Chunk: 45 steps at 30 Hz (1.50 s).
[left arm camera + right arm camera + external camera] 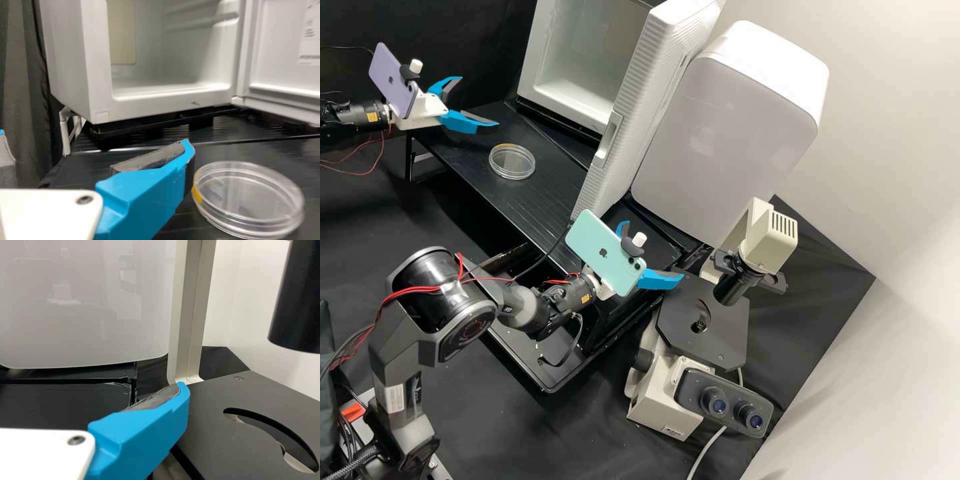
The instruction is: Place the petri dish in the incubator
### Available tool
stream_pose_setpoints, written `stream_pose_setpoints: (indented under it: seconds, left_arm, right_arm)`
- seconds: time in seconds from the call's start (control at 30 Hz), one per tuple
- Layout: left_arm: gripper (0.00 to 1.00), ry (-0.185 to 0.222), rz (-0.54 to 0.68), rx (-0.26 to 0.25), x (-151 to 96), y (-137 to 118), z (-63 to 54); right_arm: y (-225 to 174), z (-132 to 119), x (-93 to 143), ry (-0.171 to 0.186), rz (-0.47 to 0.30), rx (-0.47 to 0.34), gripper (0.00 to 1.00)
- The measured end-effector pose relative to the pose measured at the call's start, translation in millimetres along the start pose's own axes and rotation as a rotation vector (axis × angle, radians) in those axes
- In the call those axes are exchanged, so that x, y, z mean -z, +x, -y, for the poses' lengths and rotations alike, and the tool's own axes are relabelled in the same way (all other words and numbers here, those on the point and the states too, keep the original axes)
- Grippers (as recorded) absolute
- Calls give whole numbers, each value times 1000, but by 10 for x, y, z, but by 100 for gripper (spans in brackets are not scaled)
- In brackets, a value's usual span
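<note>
The clear petri dish (512, 161) with its lid lies flat on the black bench shelf (540, 200), in front of the white incubator (573, 53). The incubator's door (647, 100) stands swung open and its chamber (165, 75) is bare. My left gripper (479, 101) hovers open a little to the left of the dish, holding nothing. In the left wrist view one blue finger (150, 190) sits right beside the dish (248, 199). My right gripper (657, 253) is open and holds nothing, low by the microscope stage (700, 320), past the door's outer edge.
A white microscope (707, 373) with a black stage (250, 415) stands at the front right. A large white box-shaped unit (733, 127) rises behind it, next to the open door. Black cloth covers the surroundings.
</note>
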<state>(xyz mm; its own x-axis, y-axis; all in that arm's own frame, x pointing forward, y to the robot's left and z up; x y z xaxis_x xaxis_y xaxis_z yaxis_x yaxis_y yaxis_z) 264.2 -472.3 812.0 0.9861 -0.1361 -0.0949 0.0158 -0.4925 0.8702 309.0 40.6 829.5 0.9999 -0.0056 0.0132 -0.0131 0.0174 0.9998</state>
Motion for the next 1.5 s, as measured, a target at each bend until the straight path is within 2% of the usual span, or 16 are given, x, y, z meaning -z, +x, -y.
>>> stream_pose_setpoints:
  seconds: [0.27,0.37,0.57,0.7,1.0,1.2,1.5]
  left_arm:
    - [100,4,77,-70,-118,-155,-177]
    - [100,8,95,-84,-151,-196,-196]
    - [100,9,132,-78,-239,-264,-175]
    - [100,4,180,-58,-349,-279,-126]
    - [100,1,314,21,-635,-332,58]
    - [100,2,354,65,-713,-392,153]
    - [100,1,350,85,-708,-391,194]
  right_arm:
    - [0,0,0,0,0,0,100]
    - [0,0,0,0,0,0,100]
    - [0,0,0,0,0,0,100]
    - [0,0,0,0,0,0,100]
    - [0,0,0,0,0,0,100]
    - [0,0,0,0,0,0,100]
    - [0,0,0,0,0,0,100]
